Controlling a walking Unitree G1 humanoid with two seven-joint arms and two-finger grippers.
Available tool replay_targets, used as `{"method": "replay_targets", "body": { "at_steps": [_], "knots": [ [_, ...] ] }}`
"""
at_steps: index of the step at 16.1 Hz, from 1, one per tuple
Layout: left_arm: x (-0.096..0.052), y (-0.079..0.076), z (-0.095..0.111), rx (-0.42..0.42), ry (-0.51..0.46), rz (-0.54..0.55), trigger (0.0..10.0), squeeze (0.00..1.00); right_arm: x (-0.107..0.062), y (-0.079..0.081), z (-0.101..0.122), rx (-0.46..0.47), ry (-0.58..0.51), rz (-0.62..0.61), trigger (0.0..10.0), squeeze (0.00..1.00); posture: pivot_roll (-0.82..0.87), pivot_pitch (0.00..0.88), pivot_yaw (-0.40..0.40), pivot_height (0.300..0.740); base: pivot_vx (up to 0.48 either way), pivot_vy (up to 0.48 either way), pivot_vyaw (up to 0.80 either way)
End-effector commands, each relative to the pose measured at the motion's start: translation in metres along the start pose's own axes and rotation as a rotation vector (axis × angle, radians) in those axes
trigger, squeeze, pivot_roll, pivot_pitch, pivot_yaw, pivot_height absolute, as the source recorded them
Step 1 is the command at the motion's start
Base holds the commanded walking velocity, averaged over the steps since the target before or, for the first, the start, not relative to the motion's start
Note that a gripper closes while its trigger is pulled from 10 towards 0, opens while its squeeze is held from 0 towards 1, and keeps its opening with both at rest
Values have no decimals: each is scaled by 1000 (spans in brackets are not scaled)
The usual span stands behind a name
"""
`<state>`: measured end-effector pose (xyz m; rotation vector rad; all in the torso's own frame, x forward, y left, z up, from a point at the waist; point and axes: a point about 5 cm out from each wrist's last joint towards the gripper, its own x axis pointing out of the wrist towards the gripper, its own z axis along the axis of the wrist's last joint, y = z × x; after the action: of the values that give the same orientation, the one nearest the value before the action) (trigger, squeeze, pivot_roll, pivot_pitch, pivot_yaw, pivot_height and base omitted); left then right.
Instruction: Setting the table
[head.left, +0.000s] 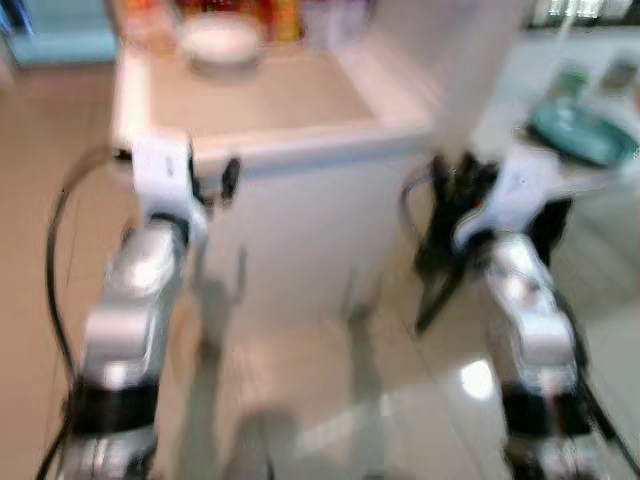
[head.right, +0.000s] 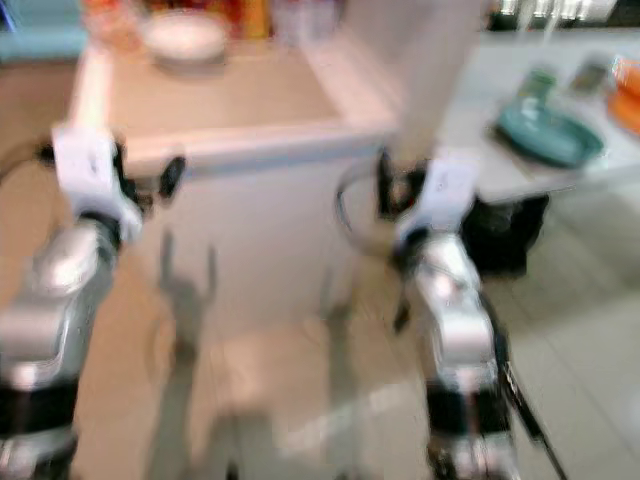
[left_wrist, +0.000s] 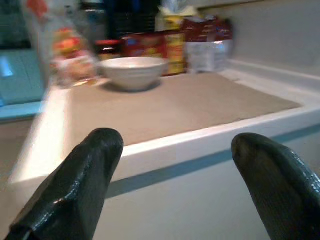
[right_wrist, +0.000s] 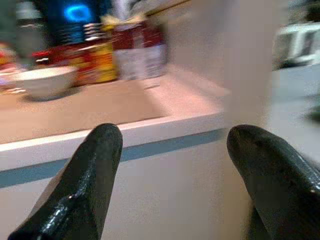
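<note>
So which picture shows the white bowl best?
The left wrist view: the bowl sits fairly sharp on the counter mat, seen from the side. The right wrist view shows it smaller and blurrier. Both eye views show it blurred at the counter's far end.

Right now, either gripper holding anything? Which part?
Nothing held. Left gripper and right gripper both have jaws open and empty, short of the counter; the white bowl sits untouched.
</note>
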<state>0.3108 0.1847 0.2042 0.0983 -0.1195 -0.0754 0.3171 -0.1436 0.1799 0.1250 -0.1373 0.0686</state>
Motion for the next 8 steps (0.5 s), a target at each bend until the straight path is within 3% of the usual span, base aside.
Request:
{"method": "replay_targets", "body": {
  "at_steps": [1,4,7,8],
  "knots": [
    [-1,-8,5,2,-34,-33,10000,0,-2,-9,3,-3,4,-14,10000,0,135,47,-47,740,0,0,0],
    [-7,-22,3,6,-51,-99,10000,0,-8,-10,11,38,-21,3,10000,0,113,56,-43,740,0,0,0],
    [-3,-28,11,31,-74,-134,10000,0,-11,-14,17,26,-39,23,10000,0,111,61,-39,740,395,0,0],
    [-2,-28,15,35,-79,-139,10000,0,-11,-16,19,14,-45,19,10000,0,113,61,-38,740,431,0,800]
  ]
}}
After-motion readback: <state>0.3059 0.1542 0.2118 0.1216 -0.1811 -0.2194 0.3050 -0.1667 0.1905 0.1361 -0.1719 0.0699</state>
